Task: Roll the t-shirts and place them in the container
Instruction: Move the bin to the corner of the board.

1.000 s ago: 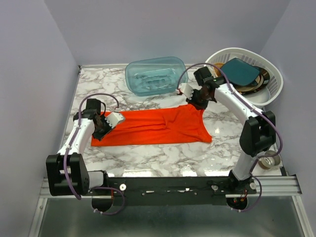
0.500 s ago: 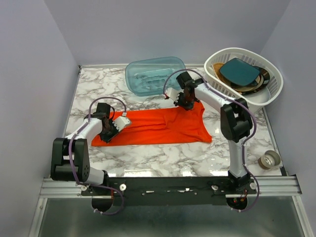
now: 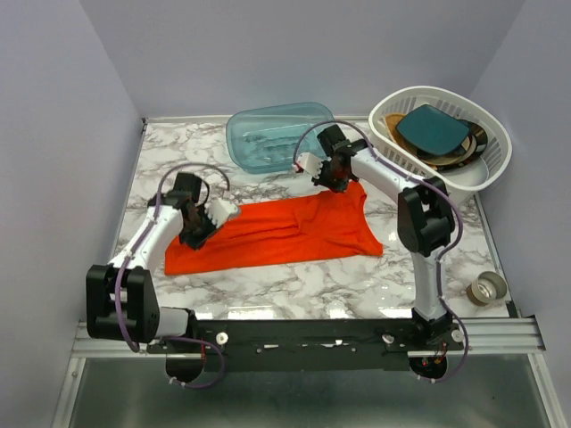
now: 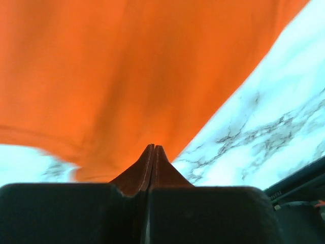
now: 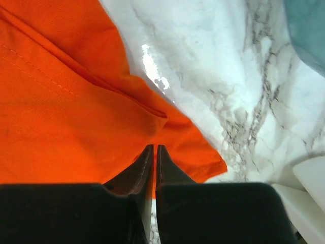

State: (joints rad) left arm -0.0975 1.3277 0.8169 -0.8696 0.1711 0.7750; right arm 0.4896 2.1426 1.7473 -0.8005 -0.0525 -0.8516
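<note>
- The t-shirt [image 3: 285, 230] lies flat on the marble table [image 3: 268, 285] as a long band. Its long axis runs from the left gripper [image 3: 198, 221] across to the right gripper [image 3: 334, 175].
- Each gripper sits at one end of the band, so neither arm is nearer.
- From the left gripper's tips, the cloth spreads ahead and toward the other arm.
- From the right gripper's tips, the cloth lies ahead and to one side, with bare marble on the other.
- The left gripper's jaws are pressed together, holding nothing above the cloth.
- The right gripper's jaws are all but closed, leaving a thin slit, and hold nothing, just above the cloth.
- Rolling would likely run along that long axis.
</note>
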